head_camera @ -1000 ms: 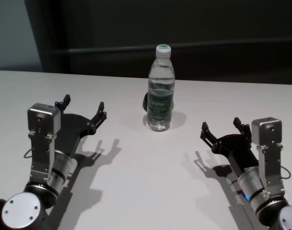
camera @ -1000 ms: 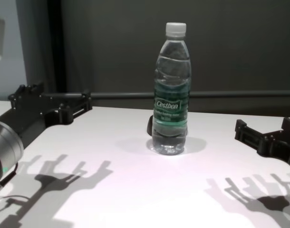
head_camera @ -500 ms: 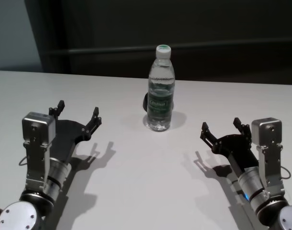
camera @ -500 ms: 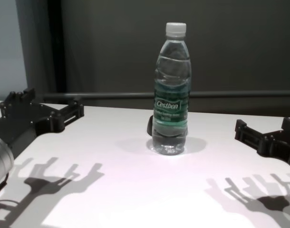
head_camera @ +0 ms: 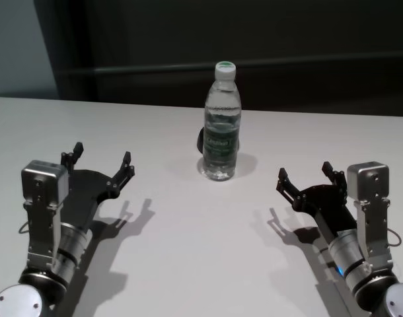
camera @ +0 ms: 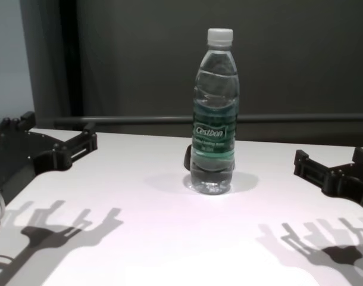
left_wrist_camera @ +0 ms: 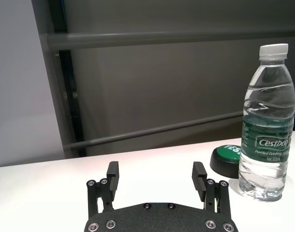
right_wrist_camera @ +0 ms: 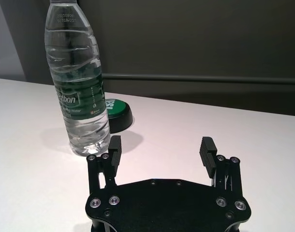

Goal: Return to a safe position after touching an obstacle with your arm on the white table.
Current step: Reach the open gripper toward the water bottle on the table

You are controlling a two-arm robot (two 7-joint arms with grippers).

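The obstacle, a clear water bottle (head_camera: 222, 125) with a white cap and green label, stands upright in the middle of the white table (head_camera: 188, 251). It also appears in the chest view as the bottle (camera: 214, 119). My left gripper (head_camera: 101, 155) hovers low over the table well to the left of the bottle, open, nothing between its fingers, and apart from the bottle (left_wrist_camera: 266, 145). My right gripper (head_camera: 304, 172) rests open to the right of the bottle, holding nothing. In the right wrist view, the bottle (right_wrist_camera: 80, 87) stands beyond the right gripper (right_wrist_camera: 162, 145).
A low dark round puck with a green top (left_wrist_camera: 227, 159) lies on the table just behind the bottle. A dark grey wall with a horizontal rail (head_camera: 320, 63) runs along the table's far edge. Bare tabletop lies between the two arms.
My left arm has drawn back toward my body and to the left, away from the bottle, staying open. The right arm and the bottle have not moved.
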